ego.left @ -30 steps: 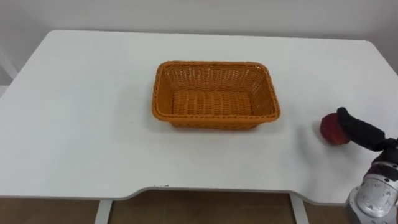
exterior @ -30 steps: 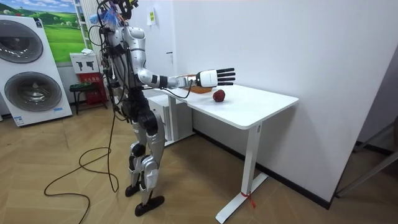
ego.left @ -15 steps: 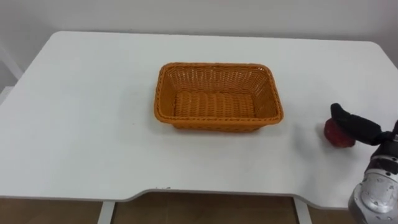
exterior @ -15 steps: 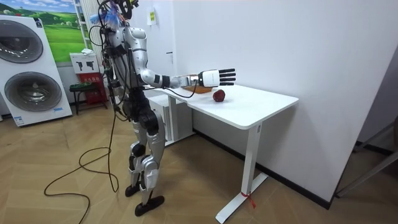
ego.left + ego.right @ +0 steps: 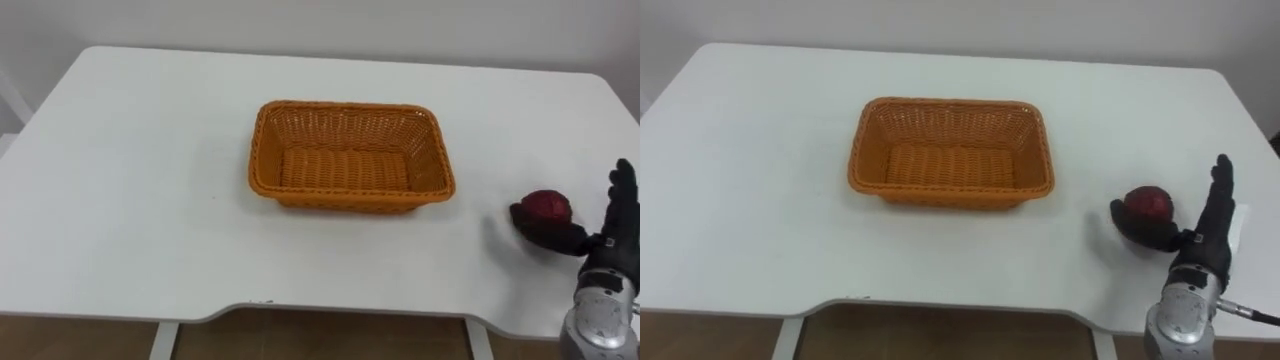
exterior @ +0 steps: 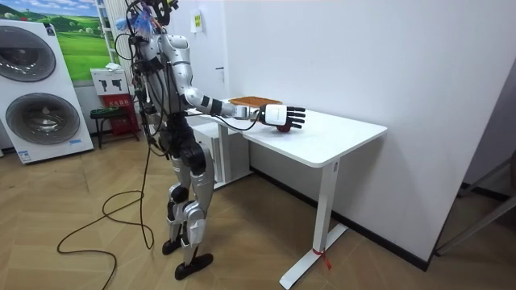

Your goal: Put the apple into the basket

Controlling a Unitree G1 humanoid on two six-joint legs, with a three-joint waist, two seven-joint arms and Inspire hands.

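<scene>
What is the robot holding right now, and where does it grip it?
Nothing yet: the open right hand flanks the apple, which rests on the table.

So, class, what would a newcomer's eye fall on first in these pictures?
An orange wicker basket stands empty in the middle of the white table. To its right lies a dark red apple, with the robot's right hand open beside it: thumb along the apple's near side, fingers straight up to its right.

The silver body has black joints and a black-fingered robot hand.
</scene>
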